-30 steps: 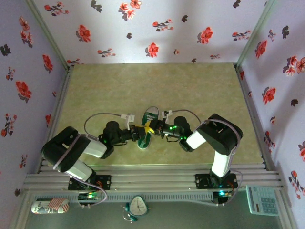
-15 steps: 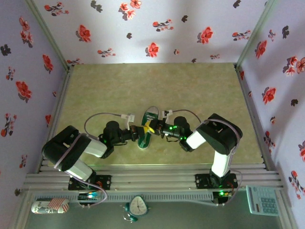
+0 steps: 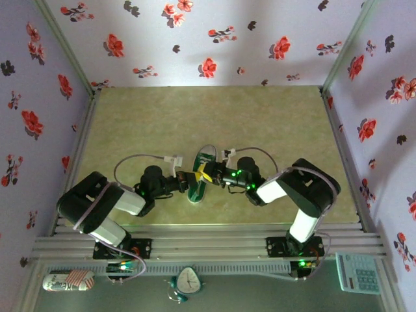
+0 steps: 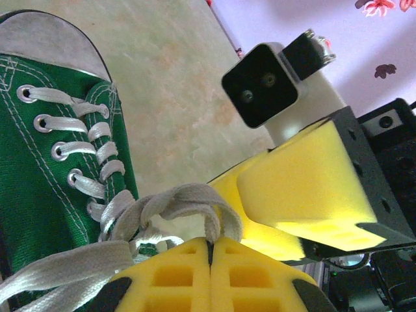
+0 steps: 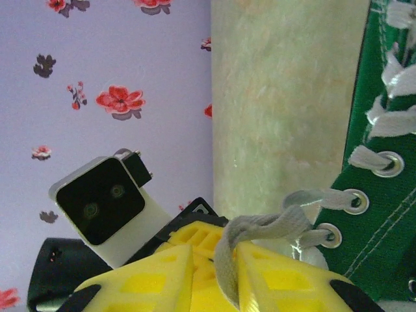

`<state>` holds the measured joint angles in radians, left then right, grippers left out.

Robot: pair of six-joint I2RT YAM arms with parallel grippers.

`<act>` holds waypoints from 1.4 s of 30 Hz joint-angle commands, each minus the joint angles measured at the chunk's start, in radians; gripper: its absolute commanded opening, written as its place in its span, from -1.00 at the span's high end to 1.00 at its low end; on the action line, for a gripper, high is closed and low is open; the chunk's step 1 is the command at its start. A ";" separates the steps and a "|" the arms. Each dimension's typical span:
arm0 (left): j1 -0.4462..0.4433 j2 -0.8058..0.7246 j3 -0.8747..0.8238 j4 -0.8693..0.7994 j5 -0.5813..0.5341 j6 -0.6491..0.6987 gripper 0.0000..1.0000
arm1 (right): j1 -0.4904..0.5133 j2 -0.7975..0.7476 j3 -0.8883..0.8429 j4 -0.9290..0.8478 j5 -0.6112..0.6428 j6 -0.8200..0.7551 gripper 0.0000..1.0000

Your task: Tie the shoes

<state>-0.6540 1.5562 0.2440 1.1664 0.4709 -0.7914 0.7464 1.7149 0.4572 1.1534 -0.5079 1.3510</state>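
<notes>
- Left wrist view first: the left gripper (image 4: 210, 255) has its yellow pads (image 4: 170, 276) squeezed fully together. A flat white lace (image 4: 185, 197) arcs over and drops straight into the seam between them, so it's clamped on lace.
- Right wrist view: the right gripper (image 5: 218, 268) is still partly open. A greyish-white strand is folded over and hanging loose between the fingers.
- Top view puts both grippers tip to tip, just beside each other over the laced part of the sneaker (image 3: 207, 158). I can't tell if the pads actually touch.
- From the grippers the lace runs back to the upper eyelets (image 4: 77, 174). The rows toward the toe cap (image 4: 45, 36) are threaded neatly, and I don't see a finished bow anywhere.
- The sneaker sits on the table (image 3: 195, 110) about midway between the left and right edges. It's closer to the near edge than the far one, and the toe looks to point at the far edge.
- My read: this is mid-tie. Only the left side has its bit of lace in hand, and I'm either forming or crossing the knot, so nothing is cinched yet.
- Next move probably needs the left grip kept firm while the right gripper closes on its strand. Any pull after that has to stay even, so the knot snugs down on the tongue without dragging the light shoe sideways or letting a strand slip out.
</notes>
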 commanded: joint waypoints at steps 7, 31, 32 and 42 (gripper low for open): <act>0.008 -0.016 -0.004 0.030 -0.009 0.009 1.00 | 0.009 -0.058 0.022 -0.144 0.012 -0.094 0.73; 0.017 -0.031 -0.017 0.030 -0.010 0.012 1.00 | 0.013 -0.239 0.072 -0.636 0.124 -0.332 0.91; 0.018 -0.031 -0.015 0.029 -0.008 0.013 1.00 | 0.014 -0.248 0.081 -0.668 0.129 -0.347 0.91; 0.016 -0.067 -0.015 0.029 0.062 0.064 1.00 | 0.019 -0.244 0.139 -0.805 0.138 -0.405 0.88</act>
<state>-0.6449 1.5257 0.2325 1.1667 0.5011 -0.7753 0.7570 1.4719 0.5705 0.4129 -0.3912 0.9863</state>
